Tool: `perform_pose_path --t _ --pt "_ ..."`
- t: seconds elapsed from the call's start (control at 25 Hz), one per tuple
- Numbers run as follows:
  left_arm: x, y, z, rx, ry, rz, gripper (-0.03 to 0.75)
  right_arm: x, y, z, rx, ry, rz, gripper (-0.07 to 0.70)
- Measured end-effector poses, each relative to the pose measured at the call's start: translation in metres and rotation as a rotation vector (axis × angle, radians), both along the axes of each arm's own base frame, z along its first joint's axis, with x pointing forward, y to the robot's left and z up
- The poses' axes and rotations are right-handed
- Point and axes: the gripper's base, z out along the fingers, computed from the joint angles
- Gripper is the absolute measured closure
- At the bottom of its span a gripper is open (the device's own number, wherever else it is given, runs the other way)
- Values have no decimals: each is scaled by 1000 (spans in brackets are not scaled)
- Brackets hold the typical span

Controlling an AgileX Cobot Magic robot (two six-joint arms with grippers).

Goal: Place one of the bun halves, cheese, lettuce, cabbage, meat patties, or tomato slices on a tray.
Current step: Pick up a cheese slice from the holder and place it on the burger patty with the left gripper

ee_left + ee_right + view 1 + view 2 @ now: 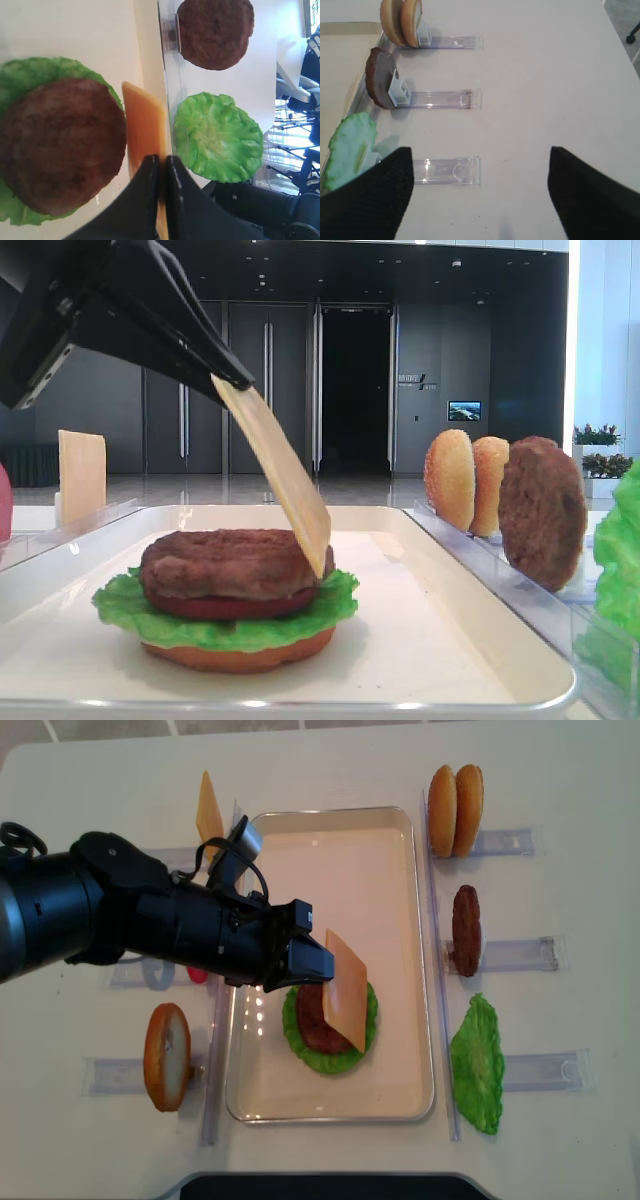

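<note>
Cheese hangs tilted in the left gripper, its fingers clamped on one edge of the slice; its lower corner dips to the right side of the meat patty at the top of a stack on the tray, though I cannot tell if it touches; under that patty sit a tomato slice, lettuce and the flat bottom bun half. Right of the tray, on the worktop, clear racks hold two bun halves at the far end, a spare patty in the middle and a lettuce leaf nearest; left of the tray stand another cheese slice far and a bun half near. Right gripper hovers over bare worktop beside the near rack, its fingers wide apart and holding nothing.
</note>
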Motion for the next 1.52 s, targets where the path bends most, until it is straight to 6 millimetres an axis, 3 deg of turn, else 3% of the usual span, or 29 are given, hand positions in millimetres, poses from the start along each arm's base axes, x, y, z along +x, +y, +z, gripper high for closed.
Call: perform_pose_path --t 1.52 --pt "1 13 -12 186 28 50 701 0 0 0 0 0 0 76"
